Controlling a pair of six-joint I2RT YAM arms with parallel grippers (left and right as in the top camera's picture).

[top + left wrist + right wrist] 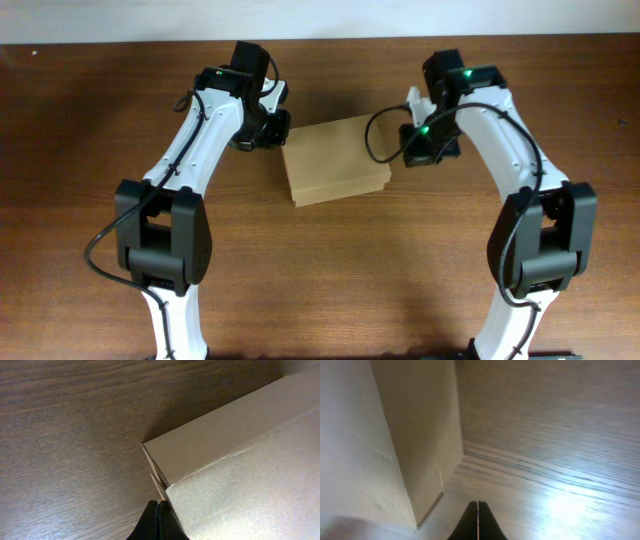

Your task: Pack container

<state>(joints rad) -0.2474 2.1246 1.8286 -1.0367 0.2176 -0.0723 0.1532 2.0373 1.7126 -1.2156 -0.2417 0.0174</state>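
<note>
The container [334, 160] is a plain tan cardboard box lying closed at the middle of the table. My left gripper [272, 128] is shut and empty, its fingertips [159, 506] right at the box's far left corner [165, 482]. My right gripper [418, 142] is shut and empty, its fingertips [478, 506] just off the box's right side [420, 435], apart from it. The box's lid lies flat on top.
The wooden table [330, 280] surrounds the box on all sides. A pale wall strip [320, 20] runs along the table's far edge. Both arms reach in from the front.
</note>
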